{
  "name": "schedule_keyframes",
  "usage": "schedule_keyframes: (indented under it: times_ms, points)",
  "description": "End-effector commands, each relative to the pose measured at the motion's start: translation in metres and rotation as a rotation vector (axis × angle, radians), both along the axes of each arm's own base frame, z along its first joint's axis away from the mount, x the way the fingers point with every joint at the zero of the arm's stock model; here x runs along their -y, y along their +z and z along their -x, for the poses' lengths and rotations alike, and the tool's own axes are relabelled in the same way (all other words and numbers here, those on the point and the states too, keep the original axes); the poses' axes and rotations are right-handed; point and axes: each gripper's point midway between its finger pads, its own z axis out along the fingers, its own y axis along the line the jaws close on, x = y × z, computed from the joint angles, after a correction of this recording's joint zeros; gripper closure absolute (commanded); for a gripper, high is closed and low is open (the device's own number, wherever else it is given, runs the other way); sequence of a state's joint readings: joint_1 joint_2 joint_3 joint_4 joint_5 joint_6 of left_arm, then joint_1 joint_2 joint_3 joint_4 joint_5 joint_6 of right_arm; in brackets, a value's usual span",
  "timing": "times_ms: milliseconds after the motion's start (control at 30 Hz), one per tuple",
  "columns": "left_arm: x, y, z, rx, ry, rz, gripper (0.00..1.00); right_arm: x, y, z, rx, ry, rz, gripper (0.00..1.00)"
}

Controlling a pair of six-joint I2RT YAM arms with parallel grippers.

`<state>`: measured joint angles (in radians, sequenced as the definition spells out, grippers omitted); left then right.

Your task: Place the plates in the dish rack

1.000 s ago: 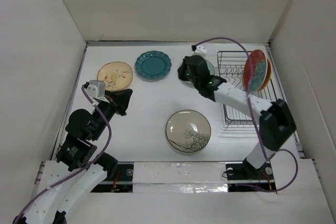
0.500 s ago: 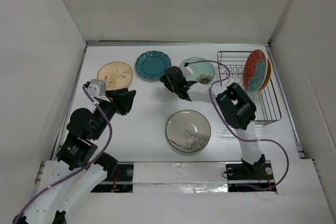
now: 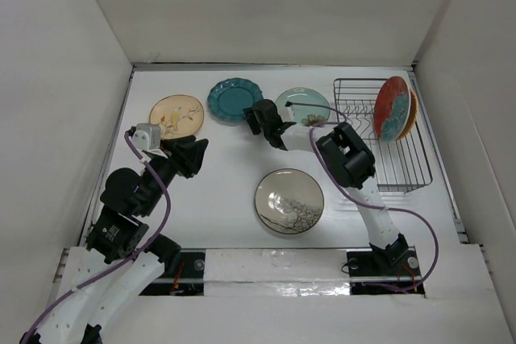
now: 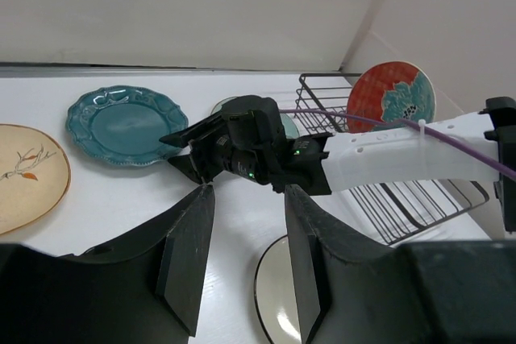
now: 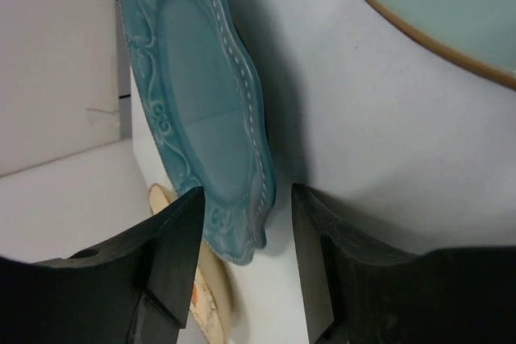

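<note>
Now four plates lie flat on the surface [image 3: 226, 171]: teal plate [image 3: 235, 99], tan plate [image 3: 176, 116], green plate [image 3: 304, 106] and cream plate [image 3: 289, 201]. An orange plate [image 3: 393, 108] stands on edge in the far end of the rack [image 3: 403, 163], well to the right of the right jaws. A second rim shows just behind it, too hidden to tell apart.

The right jaws are spread and sit low in the narrow gap between the teal and green plates. The wrist view shows the teal plate's scalloped edge [image 5: 242, 159] straight ahead, lined up with the opening. Whether a fingertip [image 5: 173, 255] touches it, I cannot tell. The green plate's brown rim [image 5: 435, 46] lies close on the other side, and the tan plate's edge [image 5: 214, 296] peeks out beyond the teal one. Bare surface lies between these jaws and the cream plate.

The left jaws are also spread, held high above the surface. Ahead of them the right arm [image 4: 403, 155] and its purple cable [image 4: 379, 121] cross in front of the green plate and the rack. White walls [image 3: 81, 78] close in the surface on the far, left and right sides, and the rack stands close to the right one.
</note>
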<state>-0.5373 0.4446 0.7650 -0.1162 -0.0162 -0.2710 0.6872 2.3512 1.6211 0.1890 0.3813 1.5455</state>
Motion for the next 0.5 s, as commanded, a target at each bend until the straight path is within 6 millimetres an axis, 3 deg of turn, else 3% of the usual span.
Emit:
schedule_keyframes:
  times_ms: [0, 167, 267, 300, 467]
  points:
    - [0.001, 0.012, 0.003, 0.042, -0.008, 0.027, 0.63, -0.007, -0.013, -0.008, -0.031, -0.036, -0.086, 0.49]
    - [-0.002, 0.014, 0.004, 0.051, 0.001, 0.030, 0.63, -0.013, -0.016, -0.015, -0.031, -0.053, -0.124, 0.57]
    - [-0.002, 0.014, 0.004, 0.054, 0.001, 0.032, 0.63, -0.014, -0.018, -0.017, -0.031, -0.059, -0.128, 0.69]
    - [-0.002, 0.013, 0.003, 0.051, 0.003, 0.030, 0.63, -0.012, -0.017, -0.019, -0.025, -0.067, -0.120, 0.78]
    - [-0.002, 0.014, 0.004, 0.055, 0.000, 0.029, 0.63, -0.002, 0.010, -0.016, 0.032, -0.106, -0.081, 0.98]
